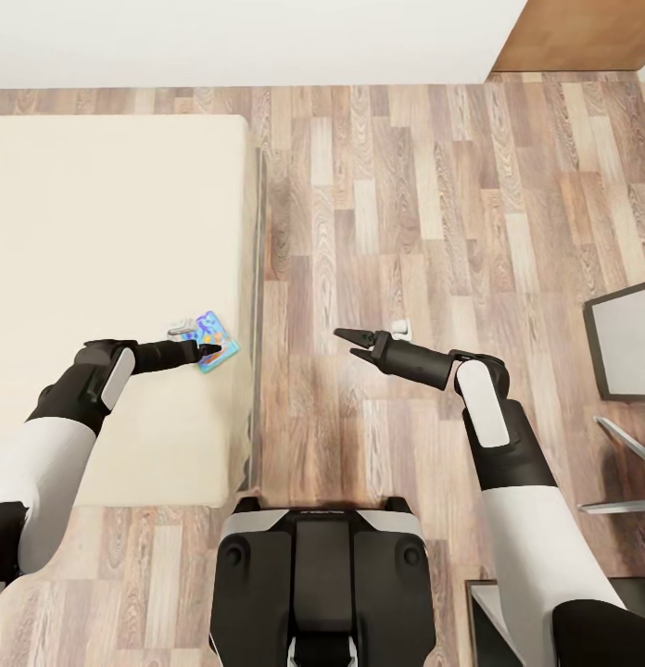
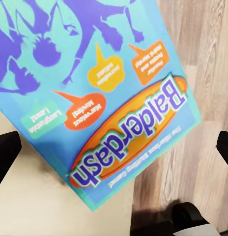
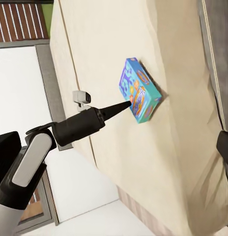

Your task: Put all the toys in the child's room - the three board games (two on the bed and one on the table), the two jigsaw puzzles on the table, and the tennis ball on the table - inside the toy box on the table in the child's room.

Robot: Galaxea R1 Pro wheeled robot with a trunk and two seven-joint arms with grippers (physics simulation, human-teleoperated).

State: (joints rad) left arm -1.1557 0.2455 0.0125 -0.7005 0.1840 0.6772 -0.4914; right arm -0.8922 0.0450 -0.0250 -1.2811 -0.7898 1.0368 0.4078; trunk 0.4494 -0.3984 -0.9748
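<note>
One bed (image 1: 100, 278), beige. One board game (image 1: 218, 341), blue "Balderdash" box, lies flat near the bed's right edge. Left gripper (image 1: 209, 350) is at the box; jaws apparently spread wide, the box between the tips (image 2: 6, 155), contact unclear. Right gripper (image 1: 352, 342) hangs over the wood floor (image 1: 434, 232), fingers parted, empty. Grey furniture at the right is cut off.
</note>
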